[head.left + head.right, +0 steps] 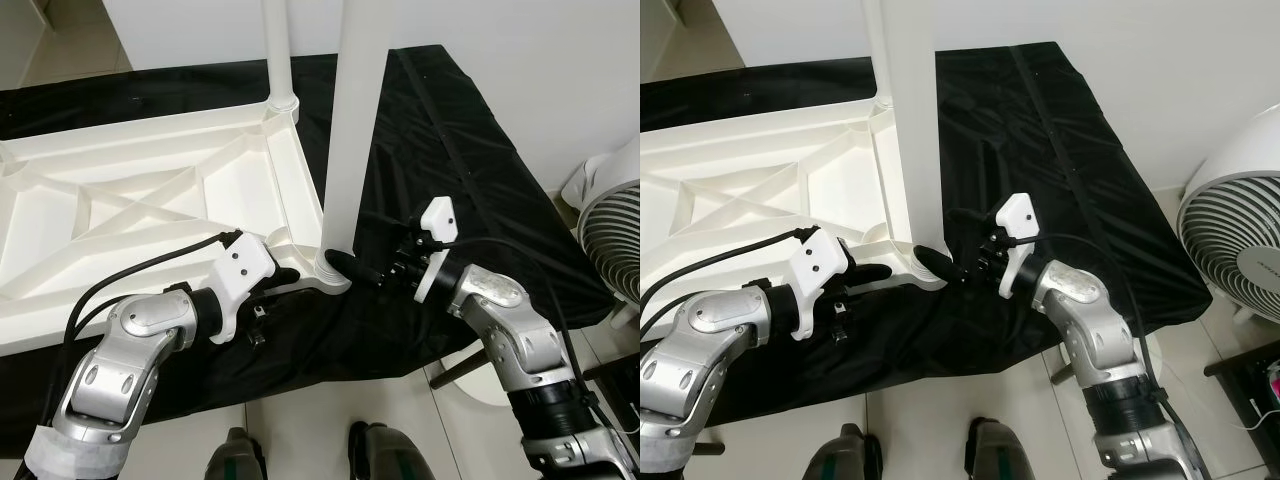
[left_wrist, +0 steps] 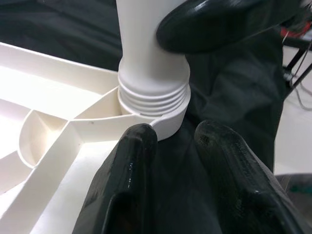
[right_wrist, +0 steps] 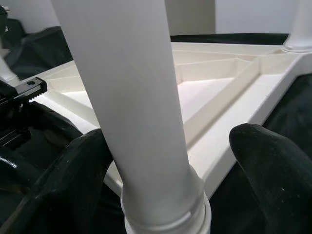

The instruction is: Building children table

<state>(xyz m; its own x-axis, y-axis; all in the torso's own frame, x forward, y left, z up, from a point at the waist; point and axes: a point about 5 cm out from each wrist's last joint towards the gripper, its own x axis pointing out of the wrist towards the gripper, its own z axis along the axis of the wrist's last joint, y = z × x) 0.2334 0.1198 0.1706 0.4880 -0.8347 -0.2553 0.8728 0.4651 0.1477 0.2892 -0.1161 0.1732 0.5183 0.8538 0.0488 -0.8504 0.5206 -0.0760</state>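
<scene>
The white children's table top (image 1: 150, 200) lies upside down on a black cloth (image 1: 440, 150). A white table leg (image 1: 350, 120) stands upright in the near right corner socket (image 2: 161, 117), with its threads showing above the collar. My right gripper (image 1: 338, 263) is open around the leg's base (image 3: 131, 97): one finger touches it, the other stands apart. My left gripper (image 1: 288, 276) is held above the cloth just in front of that socket, its fingers (image 2: 131, 161) close together with nothing between them. A second leg (image 1: 277, 50) stands in the far corner.
A white fan (image 1: 1240, 240) stands on the tiled floor to the right, past the cloth's edge. My feet (image 1: 235, 455) are at the near edge of the cloth. Cables run along both arms.
</scene>
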